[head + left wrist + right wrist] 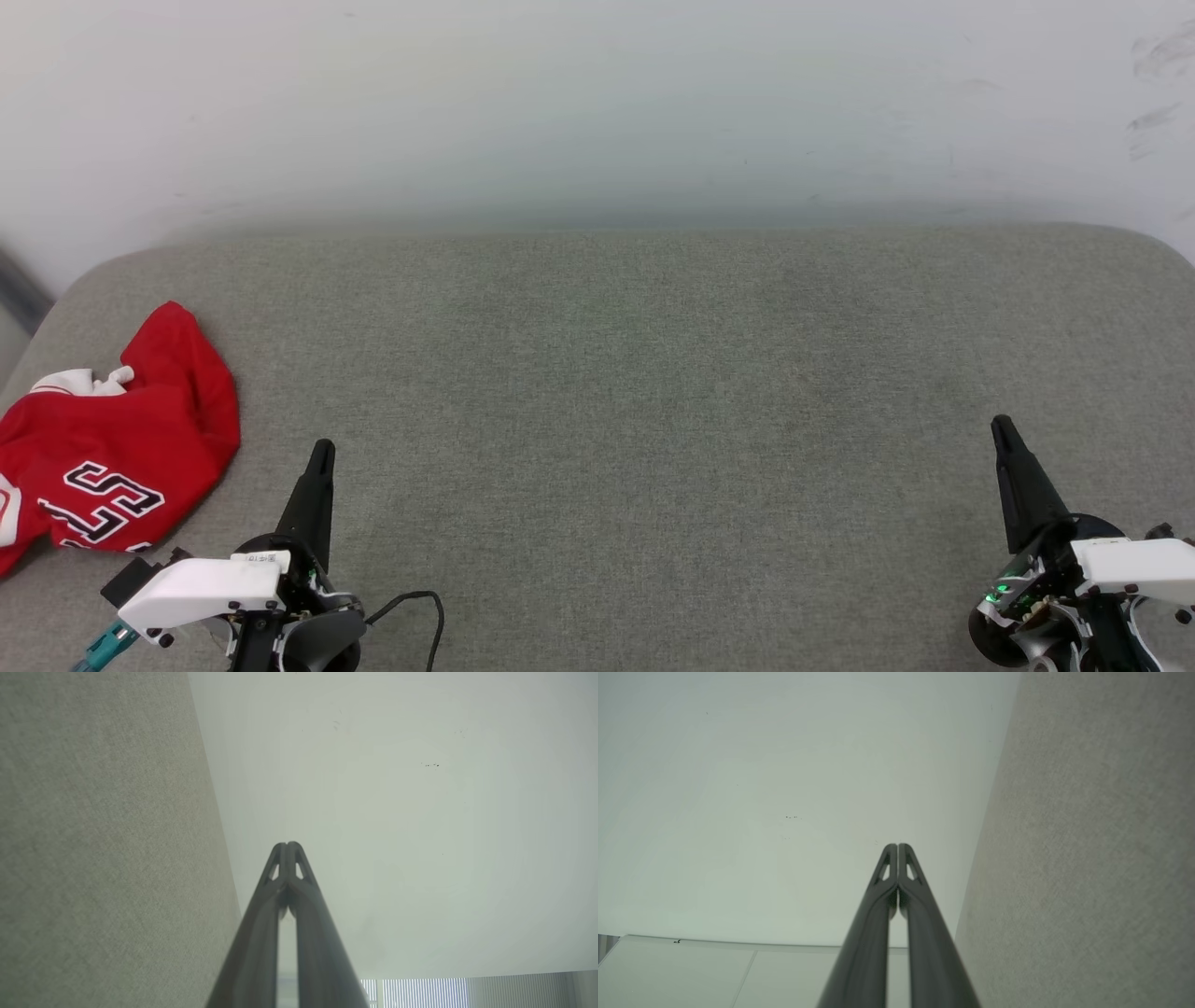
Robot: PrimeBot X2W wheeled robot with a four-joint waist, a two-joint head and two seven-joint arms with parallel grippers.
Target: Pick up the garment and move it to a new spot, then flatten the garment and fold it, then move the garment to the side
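Left hand (322,450) and right hand (1002,426) — both closed tight, empty, red garment (121,439) crumpled near the left, untouched.

- The garment (140,420), at the left edge of the cushion (597,420), is soft matt red cloth, rumpled into folds. Its black lettering with white outlines lies flat and smooth on the fabric.
- The cushion is covered in grey woven cloth, matt, with a fine rough grain that both wrist views show plainly.
- The left tool (321,450) and right tool (1002,427) have dark, smooth fingers that look like matt plastic with a faint sheen.
- The left wrist housing (201,586) is smooth white plastic, slightly glossy.
- The wall (597,112) is pale, smooth and matt, with a few dark scuffs.
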